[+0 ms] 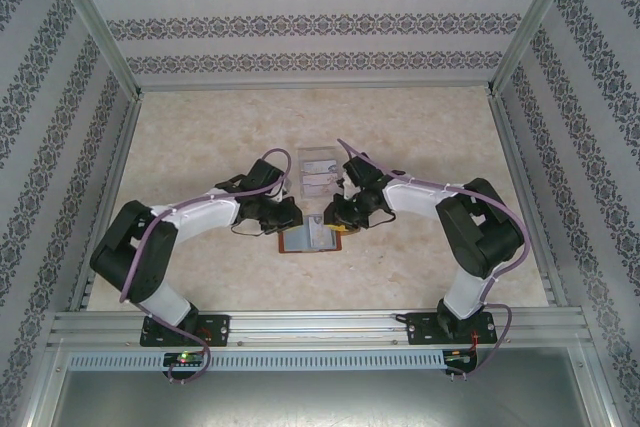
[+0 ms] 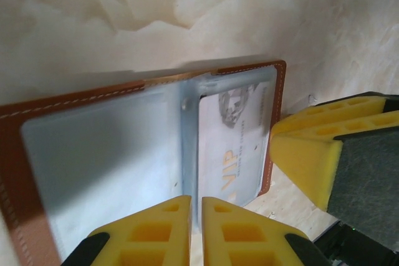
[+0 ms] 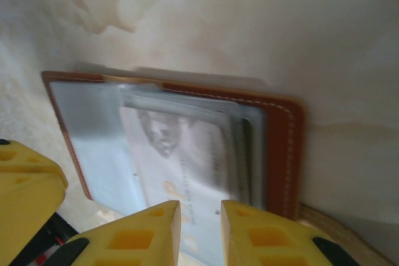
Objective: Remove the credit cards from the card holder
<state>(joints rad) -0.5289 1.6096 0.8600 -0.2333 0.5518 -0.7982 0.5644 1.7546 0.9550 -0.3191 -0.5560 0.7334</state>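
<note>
The card holder [image 1: 308, 239], brown leather with grey-blue pockets, lies open on the table between both grippers. In the left wrist view the card holder [image 2: 93, 147] has its left pocket bare, and a pale credit card [image 2: 230, 135] marked VIP sits in the right pocket. My left gripper [image 2: 195, 200] is shut to a thin slit over the wallet's far edge, by the centre fold. My right gripper [image 3: 201, 204] hovers over the same credit card [image 3: 181, 154], its fingers a little apart with nothing pinched. More card edges stack behind it inside the card holder [image 3: 283, 147].
A clear plastic box [image 1: 322, 172] with pale cards inside stands just behind the wallet. The right gripper's yellow finger [image 2: 305, 147] is close to the wallet's right edge. Patterned walls and metal rails enclose the beige table [image 1: 200, 137].
</note>
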